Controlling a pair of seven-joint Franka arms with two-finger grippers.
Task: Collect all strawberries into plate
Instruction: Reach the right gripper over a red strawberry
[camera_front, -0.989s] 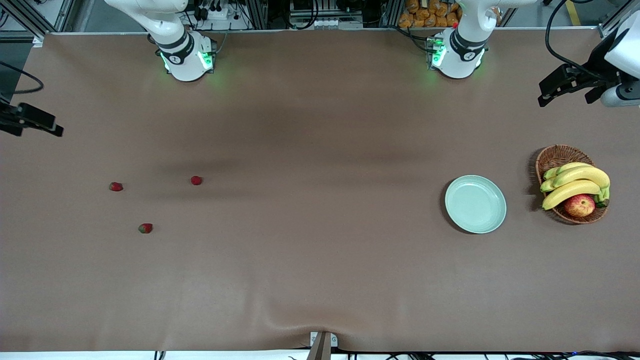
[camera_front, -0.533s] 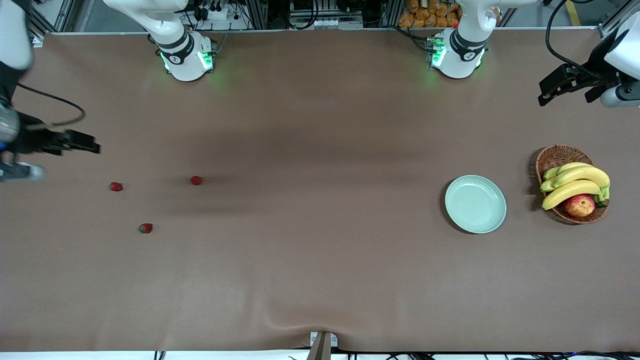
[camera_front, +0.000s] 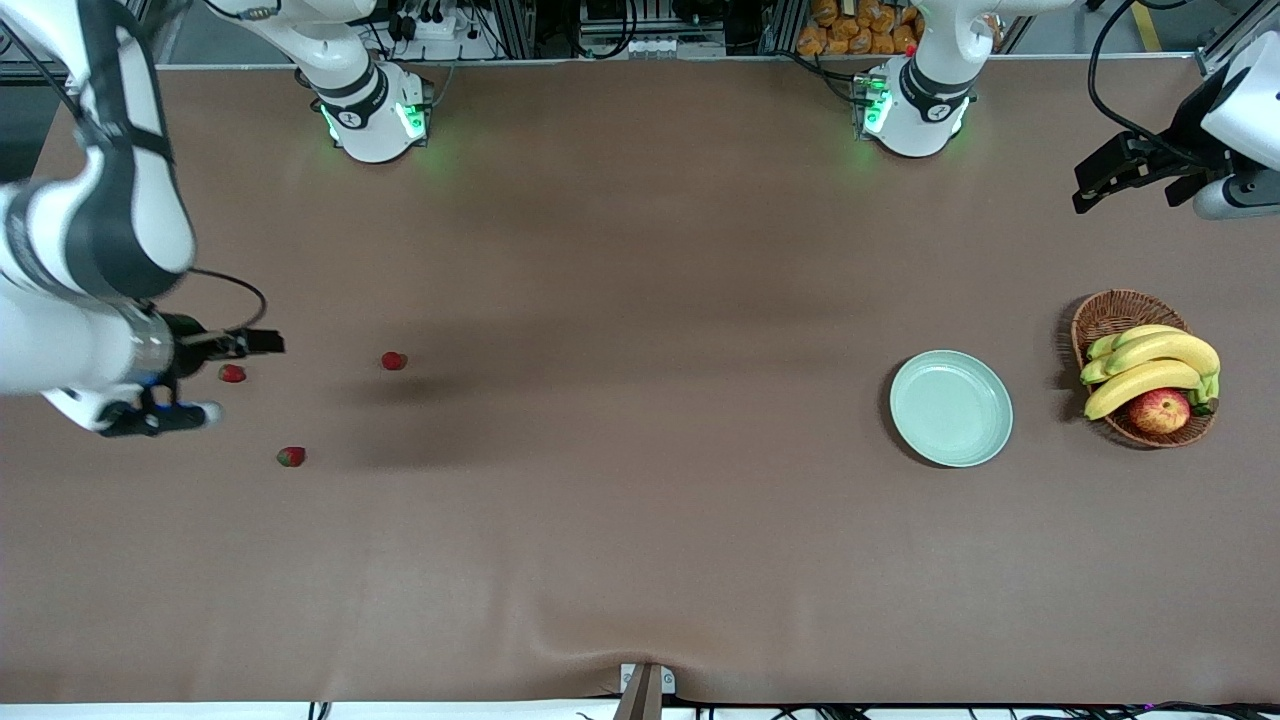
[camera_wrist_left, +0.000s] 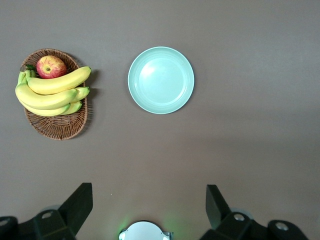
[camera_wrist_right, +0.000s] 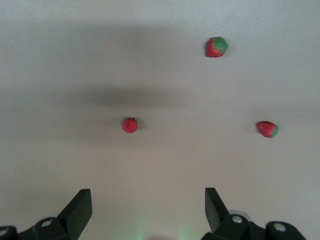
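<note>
Three tiny red strawberries with green leafy caps lie loose on the brown tabletop (camera_front: 640, 520) toward the right arm's end: one strawberry (camera_front: 232, 373) just beside the right hand (camera_front: 262, 343), a second strawberry (camera_front: 394, 361) nearer the table's middle, a third strawberry (camera_front: 291, 457) nearest the front camera. All apart from each other. Right hand is coming down, still well above the tabletop by the first berry, fingers spread wide, nothing in them. Round pale mint-green plate (camera_front: 951, 408) sits well apart toward the left arm's end, bare. Beside it, a brown wicker basket (camera_front: 1105, 312) holding yellow bananas (camera_front: 1150, 365) and a red-yellow apple (camera_front: 1159, 410). Left hand (camera_front: 1105, 180) waits up in the air at that end, fingers spread, holding nothing.
</note>
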